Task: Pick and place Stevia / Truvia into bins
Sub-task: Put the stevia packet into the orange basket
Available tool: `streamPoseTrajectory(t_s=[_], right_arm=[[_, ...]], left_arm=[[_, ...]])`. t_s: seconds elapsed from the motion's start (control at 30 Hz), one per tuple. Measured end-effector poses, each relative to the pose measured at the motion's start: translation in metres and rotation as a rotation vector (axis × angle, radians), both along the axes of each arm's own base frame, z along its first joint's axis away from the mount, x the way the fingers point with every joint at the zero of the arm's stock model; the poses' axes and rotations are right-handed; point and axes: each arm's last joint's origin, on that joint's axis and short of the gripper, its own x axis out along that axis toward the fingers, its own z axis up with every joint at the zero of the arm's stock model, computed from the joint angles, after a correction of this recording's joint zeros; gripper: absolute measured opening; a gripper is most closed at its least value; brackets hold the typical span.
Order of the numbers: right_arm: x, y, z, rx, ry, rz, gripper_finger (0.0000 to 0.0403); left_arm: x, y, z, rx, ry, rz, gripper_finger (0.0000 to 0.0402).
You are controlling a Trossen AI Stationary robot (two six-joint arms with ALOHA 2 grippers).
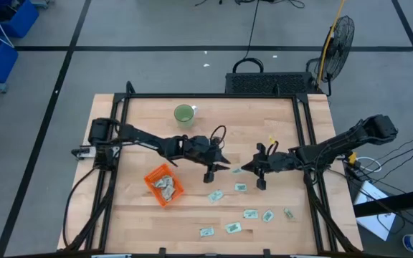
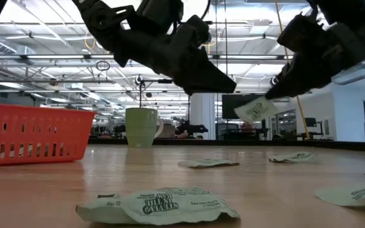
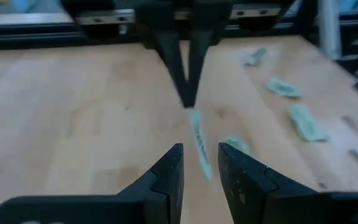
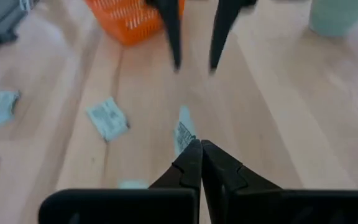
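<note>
Right gripper (image 4: 196, 163) is pinching 1 flat, crinkled paper sachet (image 4: 183, 134) in midair; left gripper (image 3: 199, 163) is gaping, facing it. Slotted orange tray (image 1: 151, 186) is holding several sachets.

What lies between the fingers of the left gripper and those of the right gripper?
One pale green paper sachet, pinched in the right gripper and held above the wooden table toward the open left gripper. The low and left wrist views show it.
</note>
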Motion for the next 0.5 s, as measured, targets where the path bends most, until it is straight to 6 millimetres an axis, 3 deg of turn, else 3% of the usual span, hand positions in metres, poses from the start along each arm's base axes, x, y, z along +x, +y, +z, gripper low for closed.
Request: streamPoseTrajectory(t_s=[0.3, 0.5], right_arm=[[0.007, -0.006, -0.005, -0.034, -0.003, -0.009, 0.0], [0.016, -0.008, 0.001, -0.023, -0.107, 0.061, 0.0]], left_arm=[[0.005, -0.003, 0.005, -0.022, -0.015, -0.043, 0.012], [0.004, 0.0, 0.002, 0.011, 0.013, 0.031, 0.0144]])
